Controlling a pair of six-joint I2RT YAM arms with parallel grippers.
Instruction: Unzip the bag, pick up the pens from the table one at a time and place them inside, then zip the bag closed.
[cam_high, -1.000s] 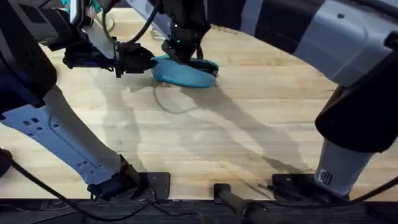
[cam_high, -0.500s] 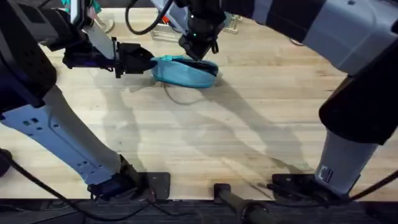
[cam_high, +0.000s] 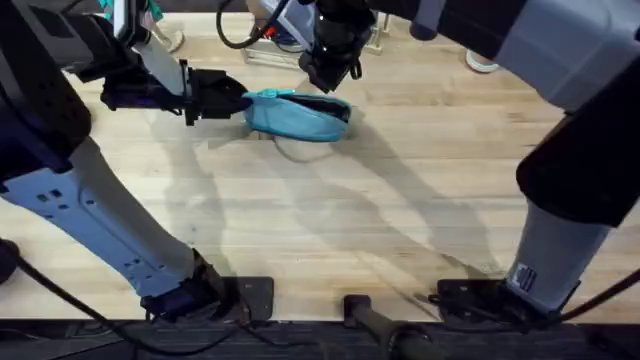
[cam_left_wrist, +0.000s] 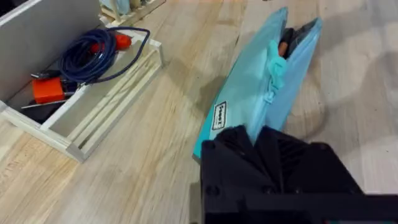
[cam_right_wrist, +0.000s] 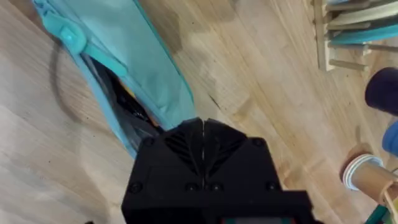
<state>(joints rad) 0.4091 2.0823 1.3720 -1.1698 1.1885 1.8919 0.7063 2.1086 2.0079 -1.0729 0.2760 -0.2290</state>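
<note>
The turquoise bag (cam_high: 296, 113) is held above the table (cam_high: 330, 220) at the far left-centre, its zipper gaping at the right end. Something orange, an orange pen (cam_left_wrist: 285, 45), shows in the dark opening, also visible as an orange streak (cam_right_wrist: 128, 91) in the right wrist view. My left gripper (cam_high: 232, 101) is shut on the bag's (cam_left_wrist: 261, 93) left end, above the table. Above and just behind the bag's (cam_right_wrist: 127, 43) right end hangs my right gripper (cam_high: 333, 68), fingers pressed together with nothing between them.
A shallow wooden tray (cam_left_wrist: 118, 93) with a coiled blue cable (cam_left_wrist: 93, 53) and orange parts sits beside the bag. A wooden rack (cam_high: 275, 45) stands at the far edge behind the bag. A round white-rimmed object (cam_right_wrist: 359, 175) is near it. Bare planks stretch in front.
My right gripper has moved a little to the right. The bag and the left gripper have stayed in place.
</note>
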